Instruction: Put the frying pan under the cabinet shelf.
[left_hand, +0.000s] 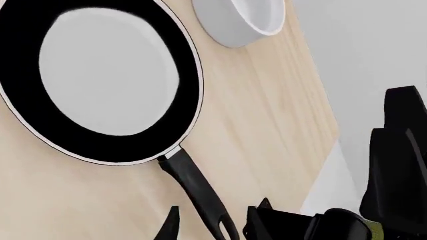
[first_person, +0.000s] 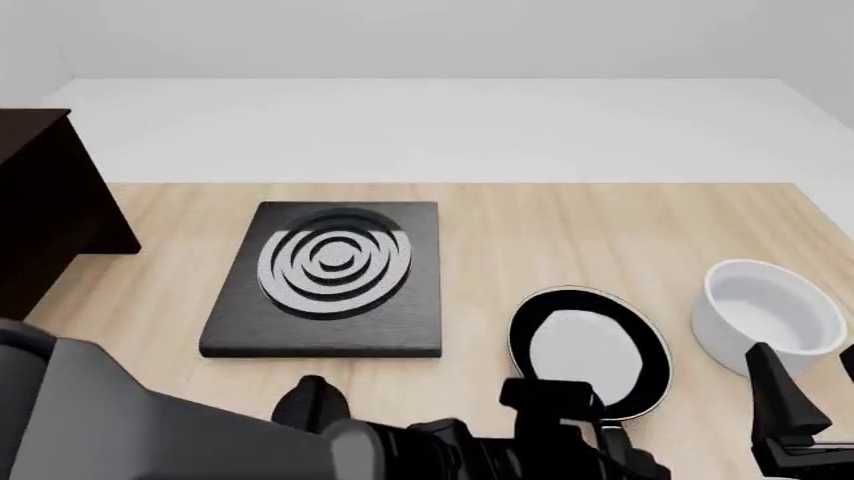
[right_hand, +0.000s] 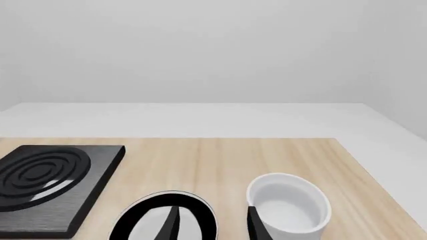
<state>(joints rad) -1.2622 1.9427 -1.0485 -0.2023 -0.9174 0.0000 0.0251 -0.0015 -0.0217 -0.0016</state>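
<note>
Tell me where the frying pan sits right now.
In the front view the frying pan lies on the table's near right part, between the black ringed plate on its left and the white bowl on its right, handle pointing toward the arms.

A pale wooden table (first_person: 534, 230) carries everything. On it lie a flat black square plate (first_person: 327, 282) at centre left, the frying pan (first_person: 587, 348) lower right, a white bowl (first_person: 771, 315) at the right edge, and the dark cabinet (first_person: 47, 210) at far left

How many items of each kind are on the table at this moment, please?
Frying pan: 1
White bowl: 1
Black square plate with rings: 1
Dark cabinet: 1
Total: 4
</note>
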